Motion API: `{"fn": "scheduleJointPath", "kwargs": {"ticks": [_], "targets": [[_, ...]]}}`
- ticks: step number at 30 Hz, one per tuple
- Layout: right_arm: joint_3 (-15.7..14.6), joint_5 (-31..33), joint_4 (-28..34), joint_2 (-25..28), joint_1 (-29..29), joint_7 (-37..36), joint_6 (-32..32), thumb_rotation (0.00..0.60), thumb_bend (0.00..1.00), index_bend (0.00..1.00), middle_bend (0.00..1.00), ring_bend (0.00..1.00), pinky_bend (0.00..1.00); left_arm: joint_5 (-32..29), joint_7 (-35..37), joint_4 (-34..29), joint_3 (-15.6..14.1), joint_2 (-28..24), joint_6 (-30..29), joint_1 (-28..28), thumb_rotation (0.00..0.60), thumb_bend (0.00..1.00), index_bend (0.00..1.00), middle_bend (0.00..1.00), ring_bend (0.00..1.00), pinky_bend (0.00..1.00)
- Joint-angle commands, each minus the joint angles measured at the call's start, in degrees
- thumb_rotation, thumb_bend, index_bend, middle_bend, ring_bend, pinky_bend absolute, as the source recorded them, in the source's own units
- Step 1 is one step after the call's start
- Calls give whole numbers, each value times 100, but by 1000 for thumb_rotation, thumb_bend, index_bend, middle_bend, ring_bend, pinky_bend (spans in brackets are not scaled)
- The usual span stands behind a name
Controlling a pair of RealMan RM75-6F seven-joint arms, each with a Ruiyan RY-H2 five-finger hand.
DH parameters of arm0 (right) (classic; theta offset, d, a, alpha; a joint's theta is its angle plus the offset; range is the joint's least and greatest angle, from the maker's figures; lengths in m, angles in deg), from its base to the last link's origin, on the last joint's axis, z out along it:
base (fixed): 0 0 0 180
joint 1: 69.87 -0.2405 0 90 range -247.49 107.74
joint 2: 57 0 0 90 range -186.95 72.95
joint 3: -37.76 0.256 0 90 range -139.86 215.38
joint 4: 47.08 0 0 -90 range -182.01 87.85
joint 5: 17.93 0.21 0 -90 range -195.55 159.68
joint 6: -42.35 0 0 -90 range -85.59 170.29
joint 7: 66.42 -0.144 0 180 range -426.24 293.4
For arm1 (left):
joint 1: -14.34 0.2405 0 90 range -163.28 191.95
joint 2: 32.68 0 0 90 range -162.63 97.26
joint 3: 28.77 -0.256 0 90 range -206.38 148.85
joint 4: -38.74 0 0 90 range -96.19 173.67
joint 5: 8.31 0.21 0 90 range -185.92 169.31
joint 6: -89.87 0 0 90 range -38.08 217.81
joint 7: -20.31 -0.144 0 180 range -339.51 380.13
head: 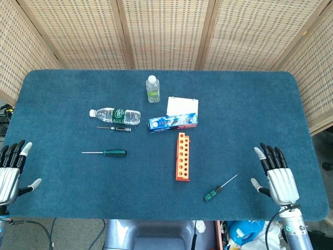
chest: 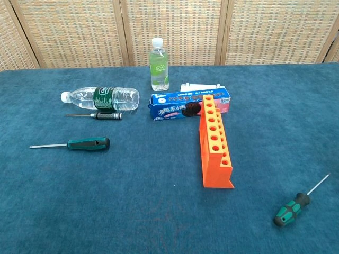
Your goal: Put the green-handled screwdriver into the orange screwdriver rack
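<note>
Both hands spread, empty: left hand (head: 11,174), right hand (head: 277,176); green-handled screwdriver (head: 113,152) lying left of orange rack (head: 182,156), apart.

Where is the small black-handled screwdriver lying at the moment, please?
In the head view the black-handled screwdriver lies left of centre, just in front of the lying water bottle and behind the green-handled screwdriver.

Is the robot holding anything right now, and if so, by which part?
Nothing is held. The left hand and right hand both rest open at the table's near edge.
</note>
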Motion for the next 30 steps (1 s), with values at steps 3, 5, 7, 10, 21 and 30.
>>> {"fn": "scheduleJointPath", "kwargs": {"ticks": [3,5,7,10,21,30], "targets": [[-39,-68,5,14,3,-24,18,600,213,0,0,0,0,23,-26,-26,-8,-2,-20,6,600,0,0,0,0,0],[-59,-99,21,24,6,-32,24,600,213,2,0,0,0,30,-30,-35,-11,-7,-27,10,600,0,0,0,0,0],[-74,-120,80,70,-1,-55,7,600,212,40,0,0,0,14,-22,-41,-7,-13,-28,16,600,0,0,0,0,0],[-90,-152,172,118,13,-128,36,600,212,139,0,0,0,-8,-5,-44,-2,-19,-19,19,600,0,0,0,0,0],[-316,-314,322,7,-54,9,-253,600,216,329,0,0,0,13,23,-68,17,-39,-65,24,600,0,0,0,0,0],[-489,-405,285,-221,-112,159,-510,600,216,393,0,0,0,15,97,-77,23,-72,-86,36,600,0,0,0,0,0]]}}
